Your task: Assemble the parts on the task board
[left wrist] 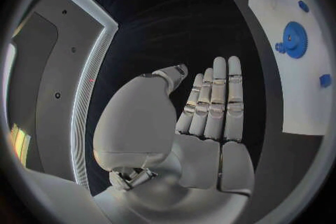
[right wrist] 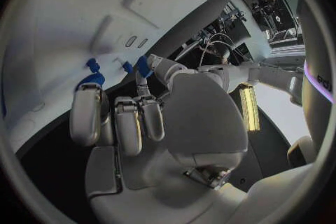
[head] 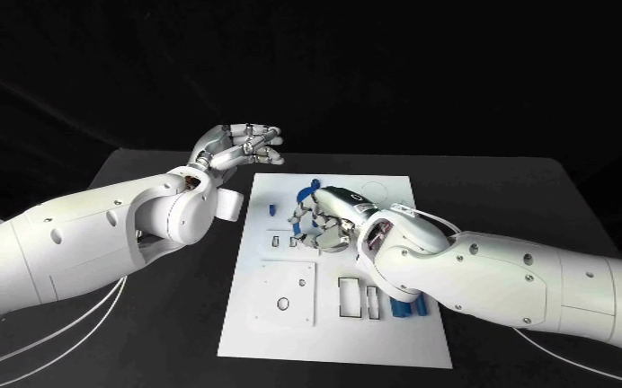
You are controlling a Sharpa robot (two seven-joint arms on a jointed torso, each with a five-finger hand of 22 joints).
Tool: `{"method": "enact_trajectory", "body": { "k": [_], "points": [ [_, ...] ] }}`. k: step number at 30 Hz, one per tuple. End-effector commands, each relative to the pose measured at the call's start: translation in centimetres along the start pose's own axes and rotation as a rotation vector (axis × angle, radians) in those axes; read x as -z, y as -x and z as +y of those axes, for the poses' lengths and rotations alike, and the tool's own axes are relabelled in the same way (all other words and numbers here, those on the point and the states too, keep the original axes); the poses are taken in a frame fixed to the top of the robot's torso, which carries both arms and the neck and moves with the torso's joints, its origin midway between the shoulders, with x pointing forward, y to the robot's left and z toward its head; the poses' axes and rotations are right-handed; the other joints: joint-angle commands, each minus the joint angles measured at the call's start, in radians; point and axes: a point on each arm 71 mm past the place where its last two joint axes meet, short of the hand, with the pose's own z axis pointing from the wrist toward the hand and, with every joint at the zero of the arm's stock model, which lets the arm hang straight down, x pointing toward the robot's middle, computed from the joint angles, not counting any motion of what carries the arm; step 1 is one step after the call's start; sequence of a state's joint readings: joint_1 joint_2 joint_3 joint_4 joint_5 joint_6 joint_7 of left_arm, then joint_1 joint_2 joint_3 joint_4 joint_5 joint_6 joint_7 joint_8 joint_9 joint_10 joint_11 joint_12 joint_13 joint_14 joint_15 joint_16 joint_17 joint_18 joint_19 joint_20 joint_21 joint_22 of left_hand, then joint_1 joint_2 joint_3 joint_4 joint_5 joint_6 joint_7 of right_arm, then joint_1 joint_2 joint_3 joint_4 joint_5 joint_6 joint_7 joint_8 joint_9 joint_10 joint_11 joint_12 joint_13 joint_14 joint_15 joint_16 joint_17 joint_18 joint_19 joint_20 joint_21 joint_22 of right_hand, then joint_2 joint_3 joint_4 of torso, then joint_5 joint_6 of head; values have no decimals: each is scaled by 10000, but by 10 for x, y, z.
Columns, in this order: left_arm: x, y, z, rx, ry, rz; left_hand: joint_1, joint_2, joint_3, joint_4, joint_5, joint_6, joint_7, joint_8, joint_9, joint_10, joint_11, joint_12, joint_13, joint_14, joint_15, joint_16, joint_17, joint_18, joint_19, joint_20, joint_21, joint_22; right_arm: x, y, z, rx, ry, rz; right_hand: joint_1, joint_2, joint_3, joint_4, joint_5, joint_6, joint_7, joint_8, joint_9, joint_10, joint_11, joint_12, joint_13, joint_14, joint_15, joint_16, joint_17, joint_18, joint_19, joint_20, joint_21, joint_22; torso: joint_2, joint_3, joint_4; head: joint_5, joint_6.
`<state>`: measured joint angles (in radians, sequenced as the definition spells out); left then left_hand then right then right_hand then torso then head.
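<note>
We see the right hand (head: 327,216) low over the middle of the task board (head: 334,334), fingers curled around a small blue part (right wrist: 143,65); its long axis we cannot tell. The left hand (left wrist: 210,106), flat, fingers extended together and holding nothing, hangs off the board's far left corner, well apart from a blue gear (left wrist: 294,39) lying flat on the board.

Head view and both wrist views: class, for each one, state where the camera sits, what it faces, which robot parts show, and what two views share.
Head view: on the robot's head, looking down at the task board; both arms, left hand and right hand show.
Left wrist view: behind the left hand, looking past its straight fingers toward the board's edge and a blue gear.
Right wrist view: behind the right hand, facing the board, near small blue parts.
Shared: all three show the board.
</note>
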<state>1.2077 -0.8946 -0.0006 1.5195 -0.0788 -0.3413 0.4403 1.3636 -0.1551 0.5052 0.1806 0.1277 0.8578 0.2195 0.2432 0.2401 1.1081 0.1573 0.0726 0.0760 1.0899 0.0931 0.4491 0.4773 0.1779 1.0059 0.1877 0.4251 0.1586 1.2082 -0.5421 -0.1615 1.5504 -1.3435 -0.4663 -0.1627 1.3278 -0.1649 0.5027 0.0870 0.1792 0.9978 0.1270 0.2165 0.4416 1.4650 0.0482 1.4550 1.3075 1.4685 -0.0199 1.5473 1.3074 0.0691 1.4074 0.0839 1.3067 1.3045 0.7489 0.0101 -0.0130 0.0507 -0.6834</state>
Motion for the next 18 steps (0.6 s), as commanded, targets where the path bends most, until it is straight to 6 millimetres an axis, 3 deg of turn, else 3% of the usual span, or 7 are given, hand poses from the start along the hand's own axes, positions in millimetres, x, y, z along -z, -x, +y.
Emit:
{"method": "enact_trajectory", "body": {
  "k": [1,10,18],
  "points": [
    [-1,-4,-1,132,-111,244,130,5,15,-30,51,-38,93,-57,12,-67,15,-22,15,-62,-26,62,15,35,-76,-1,39,9,-1,-6,-1,752,-87,235,-36,61,47,-41,57,15,-33,15,7,188,-70,-5,1466,898,-76,42,2087,20,24,-45,34,14,-6,11,11,46,-46],
    [0,-5,-1,150,-102,281,130,5,15,-30,51,-38,93,-57,12,-67,15,-22,15,-62,-26,62,15,35,-76,-1,39,9,-1,-18,-2,914,-176,599,-44,54,48,-46,55,12,-31,17,8,186,-68,-8,1464,898,-75,42,2088,20,22,-45,30,10,-8,29,-4,76,-52],
    [0,-4,-2,147,-96,274,144,17,37,-52,48,-36,97,-59,23,-67,19,-21,15,-72,-24,62,32,31,-85,-4,60,19,-1,-18,-7,1124,-346,599,-68,26,45,-59,50,3,-26,20,11,188,-63,-5,1467,898,-72,42,2086,20,22,-45,27,10,-11,23,-9,34,-68]
  ]
}}
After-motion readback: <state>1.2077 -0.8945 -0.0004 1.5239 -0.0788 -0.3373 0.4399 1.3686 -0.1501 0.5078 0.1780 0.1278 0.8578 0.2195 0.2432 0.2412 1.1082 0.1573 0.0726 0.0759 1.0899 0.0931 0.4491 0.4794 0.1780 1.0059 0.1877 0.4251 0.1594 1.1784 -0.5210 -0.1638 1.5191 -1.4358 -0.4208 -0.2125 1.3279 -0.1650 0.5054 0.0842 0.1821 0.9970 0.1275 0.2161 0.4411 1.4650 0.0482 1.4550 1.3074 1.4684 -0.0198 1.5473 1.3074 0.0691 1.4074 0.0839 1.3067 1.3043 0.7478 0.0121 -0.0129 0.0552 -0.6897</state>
